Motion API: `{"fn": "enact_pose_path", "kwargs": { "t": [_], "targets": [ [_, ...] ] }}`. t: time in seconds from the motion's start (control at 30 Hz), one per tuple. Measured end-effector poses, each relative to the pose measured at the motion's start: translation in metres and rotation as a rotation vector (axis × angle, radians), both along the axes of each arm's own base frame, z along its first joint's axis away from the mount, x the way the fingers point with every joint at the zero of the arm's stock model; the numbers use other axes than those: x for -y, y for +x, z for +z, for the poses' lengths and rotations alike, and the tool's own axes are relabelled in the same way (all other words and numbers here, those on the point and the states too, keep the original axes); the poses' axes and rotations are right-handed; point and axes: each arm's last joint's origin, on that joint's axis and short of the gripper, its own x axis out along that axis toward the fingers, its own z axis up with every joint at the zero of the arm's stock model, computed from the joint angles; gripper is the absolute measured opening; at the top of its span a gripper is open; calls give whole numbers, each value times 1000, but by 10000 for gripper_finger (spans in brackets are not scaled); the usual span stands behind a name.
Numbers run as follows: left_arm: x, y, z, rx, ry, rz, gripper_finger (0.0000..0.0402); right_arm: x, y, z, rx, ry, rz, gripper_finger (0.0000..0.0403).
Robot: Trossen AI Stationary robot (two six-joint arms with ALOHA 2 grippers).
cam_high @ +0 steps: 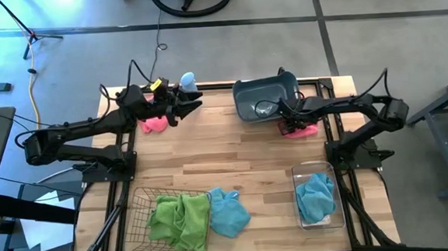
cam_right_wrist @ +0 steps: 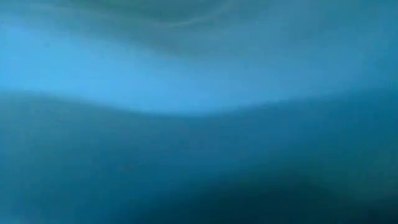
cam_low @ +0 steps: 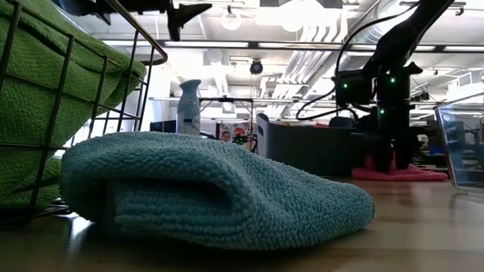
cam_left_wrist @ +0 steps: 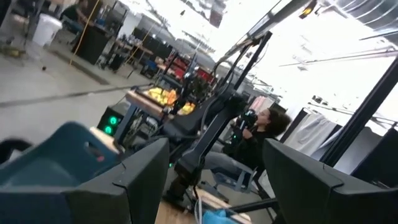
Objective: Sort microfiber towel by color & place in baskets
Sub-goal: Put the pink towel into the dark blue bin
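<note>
In the high view, the left gripper (cam_high: 194,105) is hovering at the upper left of the desk (cam_high: 241,152), its jaws partly open and holding nothing, just beside a pink towel (cam_high: 154,124) and a spray bottle (cam_high: 187,81). The right gripper (cam_high: 288,124) is reaching down at the upper right, at the edge of the blue-grey tub (cam_high: 263,96) and over a second pink towel (cam_high: 301,130); its jaws are half open. At the lower left, the wire basket (cam_high: 140,224) is holding green towels (cam_high: 180,218), with a blue towel (cam_high: 228,212) lying on the desk just beside it. At the lower right, the clear bin (cam_high: 318,194) is holding another blue towel (cam_high: 315,195).
</note>
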Motion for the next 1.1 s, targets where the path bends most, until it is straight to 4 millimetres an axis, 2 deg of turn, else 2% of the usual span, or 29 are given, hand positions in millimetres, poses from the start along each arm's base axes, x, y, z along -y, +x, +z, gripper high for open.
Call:
{"fn": "enact_pose_path", "kwargs": {
  "t": [0.27,0.5,0.73,1.1],
  "targets": [
    [0,0,21,43,109,19,245,-3,-2,2,0,38,10,134],
    [0,-1,30,62,139,25,245,-7,-3,2,5,107,60,14],
    [0,-1,30,60,152,27,245,-18,2,6,28,123,96,6],
    [-7,-4,30,56,155,22,245,-27,-6,36,170,46,58,1]
  ]
}}
